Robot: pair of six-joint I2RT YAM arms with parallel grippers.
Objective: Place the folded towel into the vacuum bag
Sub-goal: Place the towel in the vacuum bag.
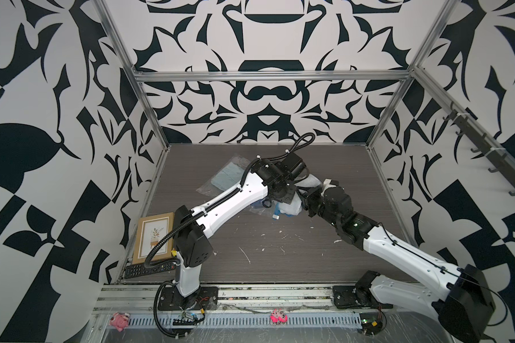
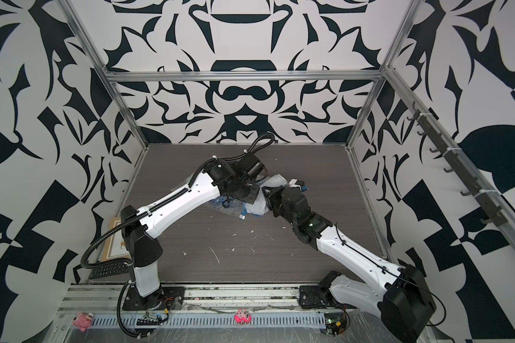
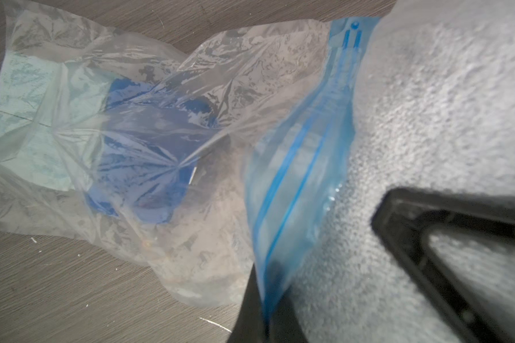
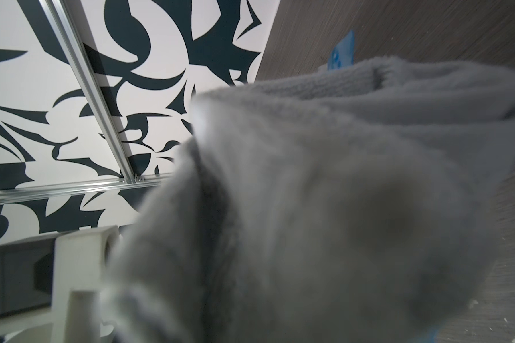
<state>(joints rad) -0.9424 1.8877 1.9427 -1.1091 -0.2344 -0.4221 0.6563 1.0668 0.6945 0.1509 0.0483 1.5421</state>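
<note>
The vacuum bag lies crumpled on the dark table, clear and crinkly, with its round blue valve cap showing through the plastic. My left gripper is shut on the bag's blue zip strip and holds that end up off the table. Right beside the strip hangs the folded towel, a pale fluffy bundle. It fills the right wrist view, where it hides my right gripper's fingers. In both top views the towel sits between the two wrists, with my right gripper shut on it.
A framed picture and a black remote lie at the table's left front corner. A light green sheet lies inside the bag. Two pink toys sit on the front rail. A hook rail lines the right wall.
</note>
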